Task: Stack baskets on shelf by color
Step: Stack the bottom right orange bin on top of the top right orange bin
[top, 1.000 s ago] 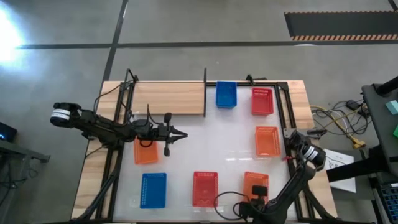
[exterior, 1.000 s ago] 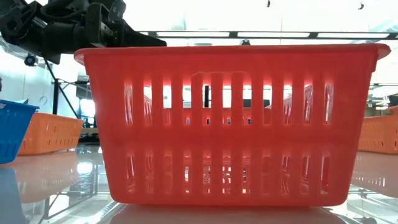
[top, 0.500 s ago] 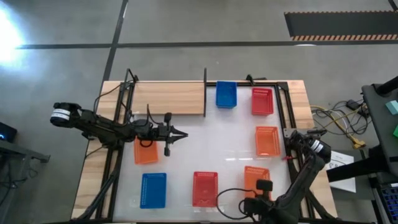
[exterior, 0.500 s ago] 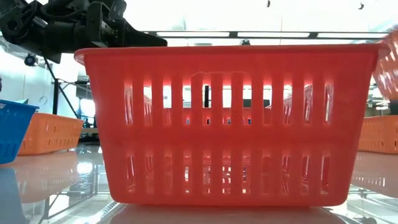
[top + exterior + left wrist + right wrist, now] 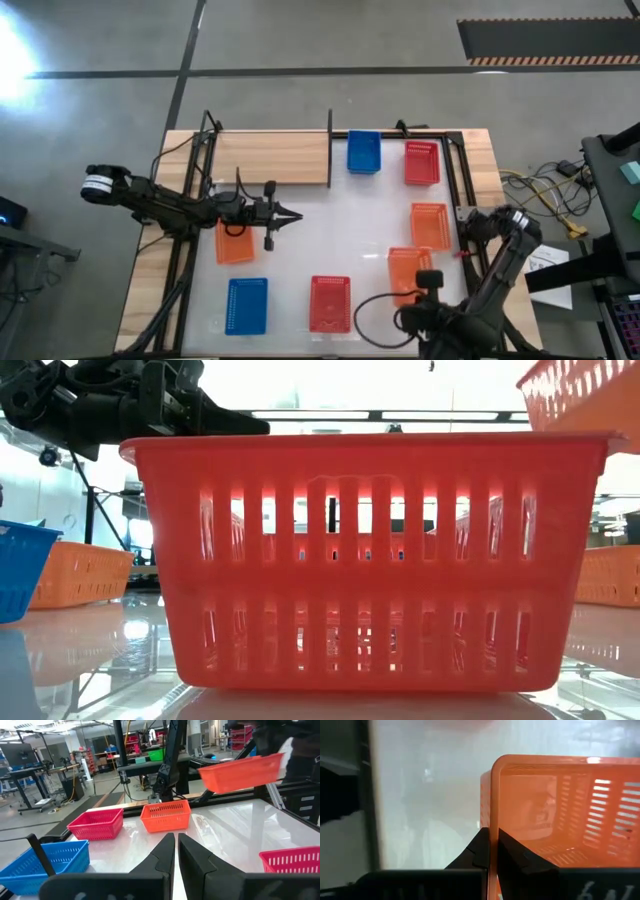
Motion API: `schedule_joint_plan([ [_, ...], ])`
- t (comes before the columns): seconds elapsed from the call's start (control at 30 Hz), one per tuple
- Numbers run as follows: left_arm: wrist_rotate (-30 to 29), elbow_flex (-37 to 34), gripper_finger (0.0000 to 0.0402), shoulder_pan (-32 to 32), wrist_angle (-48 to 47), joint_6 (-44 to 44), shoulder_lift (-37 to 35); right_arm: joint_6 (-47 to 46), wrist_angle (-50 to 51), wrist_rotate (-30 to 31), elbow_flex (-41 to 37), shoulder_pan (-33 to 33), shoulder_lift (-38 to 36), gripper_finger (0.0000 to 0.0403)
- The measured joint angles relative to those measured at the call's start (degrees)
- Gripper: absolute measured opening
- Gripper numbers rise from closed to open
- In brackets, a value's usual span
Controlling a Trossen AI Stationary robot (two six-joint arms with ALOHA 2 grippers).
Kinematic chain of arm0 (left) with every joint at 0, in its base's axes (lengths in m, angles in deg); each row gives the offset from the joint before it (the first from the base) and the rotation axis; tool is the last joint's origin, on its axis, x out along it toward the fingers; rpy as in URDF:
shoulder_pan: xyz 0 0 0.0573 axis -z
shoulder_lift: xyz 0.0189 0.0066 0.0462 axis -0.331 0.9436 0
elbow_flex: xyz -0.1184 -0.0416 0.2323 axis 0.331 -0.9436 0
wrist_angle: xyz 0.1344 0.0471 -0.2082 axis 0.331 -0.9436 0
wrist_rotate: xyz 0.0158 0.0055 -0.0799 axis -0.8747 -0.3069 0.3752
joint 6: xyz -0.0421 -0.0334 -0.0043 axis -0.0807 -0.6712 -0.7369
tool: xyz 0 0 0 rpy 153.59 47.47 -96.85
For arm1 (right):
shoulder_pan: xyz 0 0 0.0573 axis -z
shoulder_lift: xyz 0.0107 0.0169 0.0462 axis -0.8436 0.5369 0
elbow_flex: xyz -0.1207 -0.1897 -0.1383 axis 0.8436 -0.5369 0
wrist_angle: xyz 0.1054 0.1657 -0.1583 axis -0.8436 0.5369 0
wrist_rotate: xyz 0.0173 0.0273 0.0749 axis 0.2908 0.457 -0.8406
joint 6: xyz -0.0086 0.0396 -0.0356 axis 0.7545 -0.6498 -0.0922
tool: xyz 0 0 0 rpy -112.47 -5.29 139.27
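Observation:
My right gripper (image 5: 428, 284) is shut on an orange basket (image 5: 408, 270) held in the air over the table's near right part. It also shows high up in the low view (image 5: 590, 390) and the left wrist view (image 5: 242, 770). My left gripper (image 5: 292, 215) is shut and empty, level above the table beside another orange basket (image 5: 235, 243). The light-wood shelf (image 5: 270, 158) with its dark post (image 5: 330, 140) lies at the far left and bears nothing. Other baskets rest on their bottoms on the white top: orange (image 5: 429, 226), orange, red (image 5: 422, 162), blue (image 5: 364, 152), red (image 5: 330, 303), blue (image 5: 247, 305). My right gripper grips the rim of one wall of the orange basket (image 5: 494, 822), one finger inside the basket and one outside. The fingers come from above, pointing down, and lie across the wall. The basket is lifted clear of the table, roughly level, its open side up.
The red basket (image 5: 370, 560) stands right in front of the low camera. Black frame rails run along the table's left (image 5: 195, 190) and right (image 5: 455, 190) sides. Bare white top (image 5: 340, 235) lies in the middle. Cables (image 5: 545, 195) lie off the right edge.
My right gripper has lifted the orange basket off the table's near right part and carried it up and toward the far edge; it now shows high in the low view. The basket has stayed roughly level.

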Motion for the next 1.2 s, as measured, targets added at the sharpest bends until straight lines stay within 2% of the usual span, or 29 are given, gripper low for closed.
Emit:
schedule_joint_plan([
  [0.23,0.00,0.00,0.0006,-0.02,-0.01,0.00,0.00,-0.96,0.07,-1.12,-12.68,1.99,-11.45,0.0009],
  [0.47,0.00,0.57,0.0006,-0.01,0.04,-0.04,-0.01,7.44,-0.02,-1.11,-26.55,8.88,-22.45,0.0008],
  [0.63,0.02,0.68,0.0006,0.00,-0.04,-0.15,-0.02,12.39,-5.06,-3.73,-36.07,14.33,-29.60,0.0008],
  [0.77,0.02,0.55,0.0006,0.00,-0.32,-0.13,-0.02,13.05,-9.70,-5.27,-43.35,15.48,-35.10,0.0008],
  [0.97,0.02,0.82,0.0006,-0.01,-0.28,-0.11,-0.02,12.07,-13.01,-5.77,-51.12,15.87,-39.87,0.0008],
  [1.2,0.02,0.83,0.0006,-0.04,-0.31,-0.04,-0.02,12.54,-14.94,-7.22,-55.30,17.50,-41.89,0.0008],
])
